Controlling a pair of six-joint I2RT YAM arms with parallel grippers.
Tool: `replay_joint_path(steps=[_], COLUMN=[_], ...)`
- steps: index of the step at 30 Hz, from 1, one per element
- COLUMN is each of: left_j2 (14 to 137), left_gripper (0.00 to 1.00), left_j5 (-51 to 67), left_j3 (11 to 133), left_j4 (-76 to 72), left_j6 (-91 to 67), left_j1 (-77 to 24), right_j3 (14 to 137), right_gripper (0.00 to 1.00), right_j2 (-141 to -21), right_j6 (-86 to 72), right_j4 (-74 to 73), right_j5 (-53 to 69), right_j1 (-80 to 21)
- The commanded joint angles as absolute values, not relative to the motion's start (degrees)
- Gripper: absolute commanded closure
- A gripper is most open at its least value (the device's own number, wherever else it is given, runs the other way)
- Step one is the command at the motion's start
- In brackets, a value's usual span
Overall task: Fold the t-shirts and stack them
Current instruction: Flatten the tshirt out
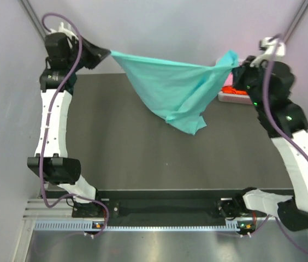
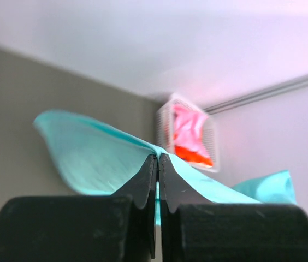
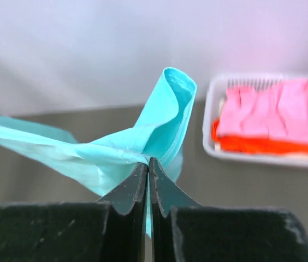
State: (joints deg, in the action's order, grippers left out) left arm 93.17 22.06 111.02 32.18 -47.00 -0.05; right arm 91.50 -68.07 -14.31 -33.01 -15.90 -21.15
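The teal t-shirt [image 1: 175,87] hangs stretched in the air between my two grippers, above the far part of the dark table [image 1: 143,158]; its lower part droops to a point. My left gripper [image 1: 108,53] is shut on its left corner, as the left wrist view [image 2: 158,158] shows. My right gripper [image 1: 236,64] is shut on its right corner, cloth bunched above the jaws [image 3: 147,162]. The pink t-shirt [image 3: 271,112] lies on the orange t-shirt [image 3: 263,144] in a white basket [image 3: 211,136].
The white lattice basket [image 1: 231,97] stands at the table's far right, partly hidden behind my right arm. It also shows in the left wrist view [image 2: 165,123]. Pale walls close in at the back and both sides.
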Motion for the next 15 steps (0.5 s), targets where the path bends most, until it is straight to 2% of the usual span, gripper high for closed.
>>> replay_joint_path(steps=[1, 5, 8, 12, 13, 14, 15], left_j2=[92.4, 83.3, 74.4, 65.7, 62.3, 60.7, 59.6], left_gripper=[1.00, 1.00, 1.00, 1.00, 1.00, 1.00, 1.00], left_j5=[25.7, 21.1, 9.3, -2.7, -7.4, -9.6, -11.7], left_j3=[118.2, 111.8, 100.8, 84.9, 74.1, 74.0, 67.8], left_j4=[33.3, 36.7, 43.3, 49.7, 50.4, 49.8, 51.0], left_j6=[-46.0, -41.7, -37.6, -33.7, -32.8, -32.8, -32.5], left_j1=[0.2, 0.3, 0.7, 1.5, 1.6, 1.7, 1.7], right_j3=[95.6, 91.8, 84.1, 66.2, 60.8, 57.9, 54.8], right_gripper=[1.00, 1.00, 1.00, 1.00, 1.00, 1.00, 1.00], right_j2=[-61.9, -56.7, -53.8, -50.7, -51.1, -51.2, -52.2], right_j6=[-8.6, -10.1, -14.0, -21.8, -22.9, -23.3, -23.6], right_j4=[-35.0, -38.2, -40.7, -39.6, -38.9, -38.8, -37.8], right_j5=[-14.2, -4.3, 14.7, 29.1, 31.5, 32.9, 35.0], right_j1=[-21.9, -22.9, -24.2, -30.4, -37.4, -37.4, -41.3])
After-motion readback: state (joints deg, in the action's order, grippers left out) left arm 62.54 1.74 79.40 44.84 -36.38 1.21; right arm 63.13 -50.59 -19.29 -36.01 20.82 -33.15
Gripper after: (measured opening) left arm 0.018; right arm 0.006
